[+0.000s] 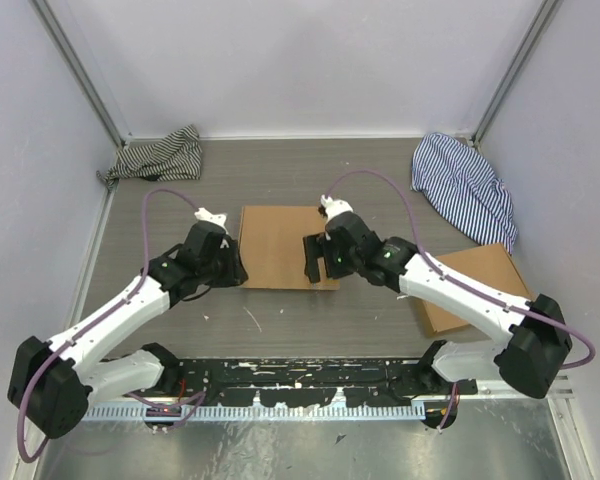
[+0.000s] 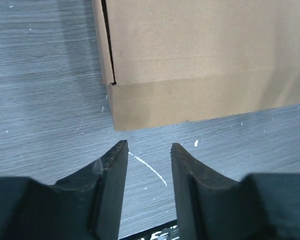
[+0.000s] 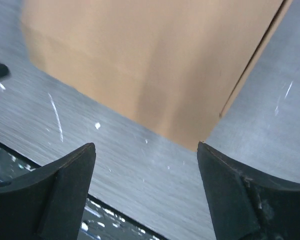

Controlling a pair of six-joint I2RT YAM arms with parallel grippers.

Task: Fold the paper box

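**Seating the lid without pushing the box askew**

The paper box (image 1: 280, 245) lies flat, and from above it reads as a shallow closed rectangle with no flap standing up. The left gripper (image 1: 236, 268) sits at the box's left edge near its near-left corner. Its fingers (image 2: 112, 170) are parted by a narrow gap with nothing between them, their tips just short of the box's near wall. The right gripper (image 1: 312, 258) hangs over the box's right end, its fingers (image 3: 65, 185) spread wide and empty, with the near-right corner ahead of them.

The folding looks nearly done; what is left is probably pressing the lid home. A dark slit shows at the box's near-left corner, so that seam may not be fully tucked. Both arms should press together from opposite ends, since a push from one side alone would slide the light box across the table (image 1: 310, 320). Flat finger faces suit this better than tips, which could dent the board. The cardboard stack (image 1: 480, 285), to the right of the box, is not in the way.
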